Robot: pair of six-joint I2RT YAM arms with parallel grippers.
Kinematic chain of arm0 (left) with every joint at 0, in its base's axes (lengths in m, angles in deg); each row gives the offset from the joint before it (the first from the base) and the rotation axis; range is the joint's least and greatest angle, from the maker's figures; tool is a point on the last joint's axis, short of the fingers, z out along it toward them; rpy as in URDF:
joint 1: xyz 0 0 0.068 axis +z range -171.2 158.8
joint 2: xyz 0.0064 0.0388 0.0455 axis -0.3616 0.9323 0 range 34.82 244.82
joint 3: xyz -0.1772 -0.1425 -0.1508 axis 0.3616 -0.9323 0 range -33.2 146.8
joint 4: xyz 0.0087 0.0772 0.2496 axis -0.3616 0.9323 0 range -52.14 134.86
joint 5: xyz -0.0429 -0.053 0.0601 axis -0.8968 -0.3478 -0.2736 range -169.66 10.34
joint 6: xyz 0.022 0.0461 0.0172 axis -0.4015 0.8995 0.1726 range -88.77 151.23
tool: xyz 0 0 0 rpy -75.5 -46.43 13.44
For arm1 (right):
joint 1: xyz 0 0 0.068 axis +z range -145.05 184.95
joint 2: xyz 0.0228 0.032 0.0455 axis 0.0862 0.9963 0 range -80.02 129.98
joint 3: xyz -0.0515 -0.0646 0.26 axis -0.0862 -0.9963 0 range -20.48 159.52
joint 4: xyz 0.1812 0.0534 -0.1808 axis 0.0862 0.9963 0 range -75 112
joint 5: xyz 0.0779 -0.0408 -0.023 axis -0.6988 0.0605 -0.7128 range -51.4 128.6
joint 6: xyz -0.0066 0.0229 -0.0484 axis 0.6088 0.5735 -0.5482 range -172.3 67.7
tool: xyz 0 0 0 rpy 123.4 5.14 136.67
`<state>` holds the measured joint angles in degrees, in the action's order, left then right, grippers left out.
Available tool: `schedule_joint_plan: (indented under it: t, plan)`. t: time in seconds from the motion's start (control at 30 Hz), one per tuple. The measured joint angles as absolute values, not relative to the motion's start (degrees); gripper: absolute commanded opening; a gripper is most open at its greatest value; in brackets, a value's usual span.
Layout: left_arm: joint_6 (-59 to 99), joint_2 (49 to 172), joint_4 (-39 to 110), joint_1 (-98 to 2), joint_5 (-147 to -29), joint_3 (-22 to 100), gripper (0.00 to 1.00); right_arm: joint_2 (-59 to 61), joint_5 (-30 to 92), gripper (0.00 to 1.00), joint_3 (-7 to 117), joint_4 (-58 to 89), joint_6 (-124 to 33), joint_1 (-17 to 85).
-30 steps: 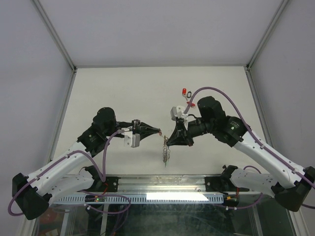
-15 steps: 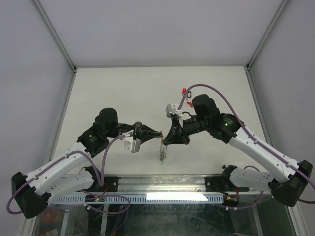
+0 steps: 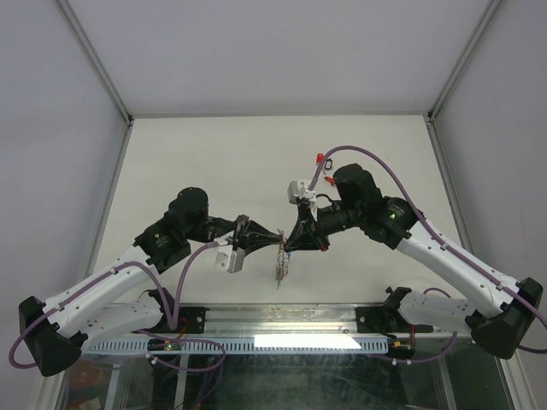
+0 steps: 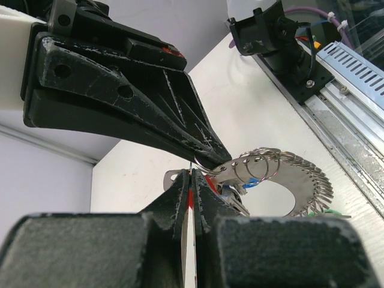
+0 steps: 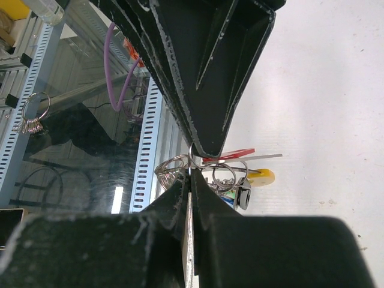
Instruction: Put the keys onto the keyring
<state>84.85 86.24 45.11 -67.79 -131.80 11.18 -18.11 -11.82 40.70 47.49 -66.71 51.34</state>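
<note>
My two grippers meet tip to tip above the table. The left gripper (image 3: 275, 238) (image 4: 192, 174) is shut on a key with a red tag (image 4: 191, 195). The right gripper (image 3: 289, 245) (image 5: 190, 176) is shut on a thin wire loop of the keyring (image 3: 280, 264). The keyring hangs below the tips: a silvery chain-like arc (image 4: 294, 180) and a yellow part (image 5: 261, 176), with small rings and a blue tag (image 4: 252, 182). The held red tag also shows in the right wrist view (image 5: 228, 156). Another red-tagged key (image 3: 320, 160) lies on the table behind the right arm.
A metal rail (image 3: 282, 317) runs along the near table edge, with glass below it. White walls and frame posts (image 3: 94, 60) bound the table on the left, back and right. The right arm's base (image 4: 282, 42) stands by the rail.
The right gripper moved left with the keyring, then held still. The left gripper moved slightly toward the near table edge until its tips met the right gripper's tips.
</note>
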Motion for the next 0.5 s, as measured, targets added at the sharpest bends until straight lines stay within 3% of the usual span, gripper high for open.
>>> schedule_joint_plan:
  t: [0.5]
  plan:
    - [87.65,86.57,47.55,-68.49,-131.78,12.34,0.0,-17.57,-11.73,0.0,40.88,47.95,-66.71,51.6]
